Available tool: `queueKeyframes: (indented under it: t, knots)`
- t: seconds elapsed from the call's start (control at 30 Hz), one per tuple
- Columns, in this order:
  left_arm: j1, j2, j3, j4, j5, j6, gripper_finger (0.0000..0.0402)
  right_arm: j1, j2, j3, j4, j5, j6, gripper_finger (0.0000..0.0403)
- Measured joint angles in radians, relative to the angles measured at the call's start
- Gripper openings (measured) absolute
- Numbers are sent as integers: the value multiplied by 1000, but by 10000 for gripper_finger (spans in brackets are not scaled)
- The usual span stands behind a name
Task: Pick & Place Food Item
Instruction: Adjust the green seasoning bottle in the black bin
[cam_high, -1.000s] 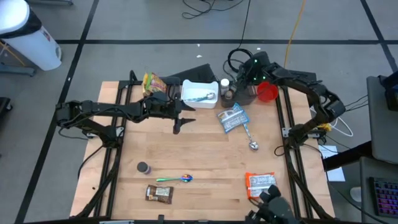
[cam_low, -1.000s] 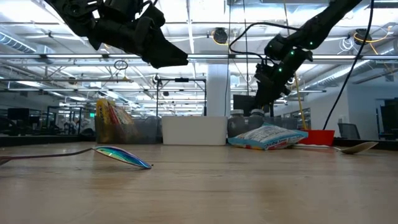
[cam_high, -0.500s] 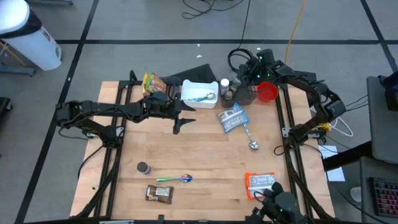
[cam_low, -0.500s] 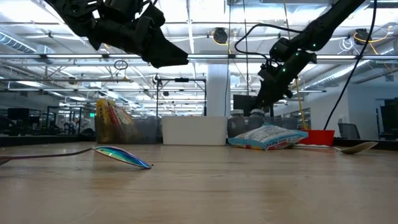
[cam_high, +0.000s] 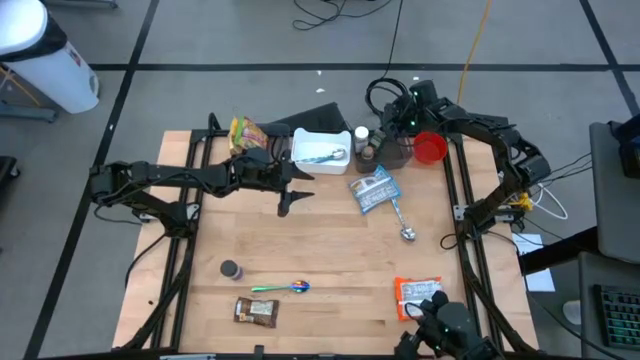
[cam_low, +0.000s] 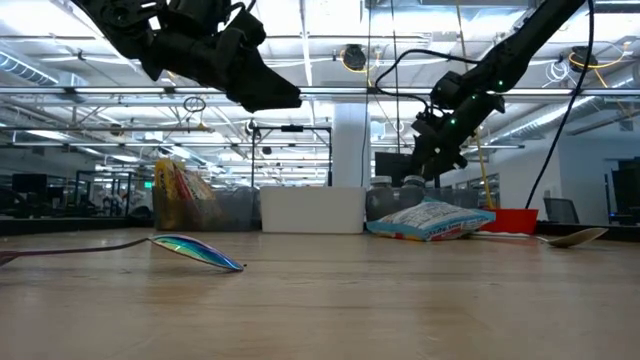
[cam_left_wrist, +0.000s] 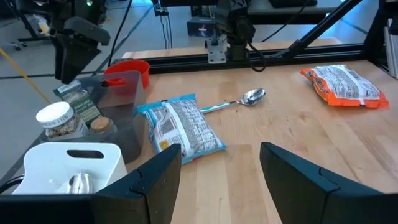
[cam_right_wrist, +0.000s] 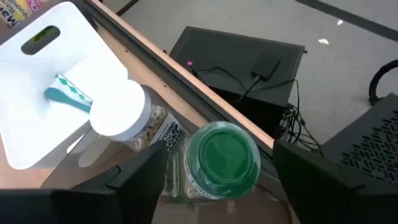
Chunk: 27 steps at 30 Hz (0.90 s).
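Note:
A blue-and-white snack bag (cam_high: 373, 190) lies flat on the table right of centre; it also shows in the left wrist view (cam_left_wrist: 180, 127). An orange snack bag (cam_high: 418, 293) lies at the near right. A yellow bag (cam_high: 245, 133) stands at the far left. My left gripper (cam_high: 290, 195) hovers open and empty above the table's middle, left of the blue-and-white bag; its fingers (cam_left_wrist: 158, 180) are partly spread. My right gripper (cam_high: 398, 125) hovers open above the jars at the far edge, over a green-lidded jar (cam_right_wrist: 222, 155) and a white-lidded jar (cam_right_wrist: 121, 112).
A white bin (cam_high: 320, 148) holding a utensil, a clear container (cam_high: 395, 150) and a red cup (cam_high: 430, 148) stand along the far edge. A metal spoon (cam_high: 400, 218) lies near the blue-and-white bag. A colourful spoon (cam_high: 280, 288), a dark bar (cam_high: 255, 312) and a small dark cap (cam_high: 231, 269) lie at the near left.
My right gripper has swayed a little above the jars, toward the table's right edge, staying open. My left arm has kept still.

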<state>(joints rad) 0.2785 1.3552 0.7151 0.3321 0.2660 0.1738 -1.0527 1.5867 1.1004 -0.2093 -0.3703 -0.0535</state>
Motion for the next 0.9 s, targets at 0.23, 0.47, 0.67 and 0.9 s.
queueKeyframes:
  t: [0.23,0.47,0.67,0.9]
  knots:
    - [-4,0,0,0,9,0,225,0,28,0,-5,-30,15,292]
    - [-13,0,0,0,12,0,225,0,74,0,12,-53,6,290]
    - [-14,0,0,-8,21,0,225,0,79,0,11,-54,-13,274]
    - [-14,0,0,-16,21,0,225,0,79,0,10,-55,-32,226]
